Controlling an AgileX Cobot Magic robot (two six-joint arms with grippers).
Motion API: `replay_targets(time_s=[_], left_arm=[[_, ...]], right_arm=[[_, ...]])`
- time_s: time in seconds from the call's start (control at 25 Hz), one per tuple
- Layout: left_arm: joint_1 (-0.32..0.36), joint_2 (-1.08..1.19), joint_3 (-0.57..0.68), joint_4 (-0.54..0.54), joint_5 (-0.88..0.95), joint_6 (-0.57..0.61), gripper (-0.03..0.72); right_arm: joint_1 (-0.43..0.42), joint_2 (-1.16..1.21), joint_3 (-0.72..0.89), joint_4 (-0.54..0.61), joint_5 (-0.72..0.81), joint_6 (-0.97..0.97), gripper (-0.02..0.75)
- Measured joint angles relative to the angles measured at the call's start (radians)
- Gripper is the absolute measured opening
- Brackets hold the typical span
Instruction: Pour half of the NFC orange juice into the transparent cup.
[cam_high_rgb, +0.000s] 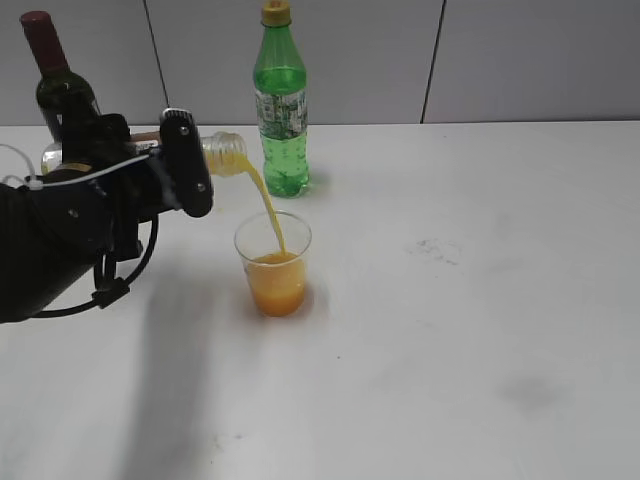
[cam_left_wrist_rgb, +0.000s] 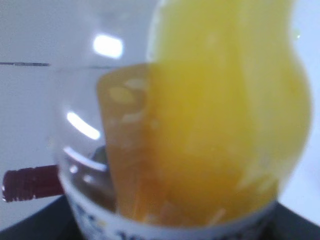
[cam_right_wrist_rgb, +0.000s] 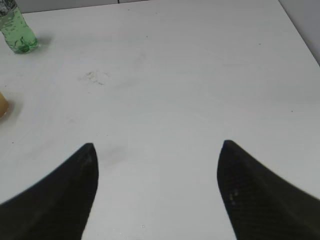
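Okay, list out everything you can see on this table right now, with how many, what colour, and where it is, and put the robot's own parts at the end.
NFC orange juice bottle: one, clear with orange liquid, tipped over the cup, held by the left end effector, pouring.
Juice stream: one, orange, from bottle mouth into cup.
Transparent cup: one, clear, partly filled with orange juice, centre-left of table.
Green soda bottle: one, green with yellow cap, upright behind the cup.
Wine bottle: one, dark with red top, upright at far left.
Table: one, white.
Left end effector: one, black, shut on the juice bottle.
Right end effector: one, black, open, empty, over bare table.
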Motion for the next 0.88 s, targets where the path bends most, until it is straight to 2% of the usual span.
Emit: replay_targets(time_s=[0.4, 0.72, 0.88], left_arm=[[0.0, 0.0, 0.0, 0.055, 0.062, -0.406, 0.47], [0.0, -0.009, 0.0, 0.208, 0.105, -0.843, 0.47], [0.028, -0.012, 0.002, 0.339, 0.112, -1.111, 0.47]], right_arm=[[0.0, 0.0, 0.0, 0.0, 0.0, 0.0, 0.57], [0.0, 0.0, 0.0, 0.0, 0.0, 0.0, 0.57], [0.0, 0.0, 0.0, 0.0, 0.0, 0.0, 0.57]])
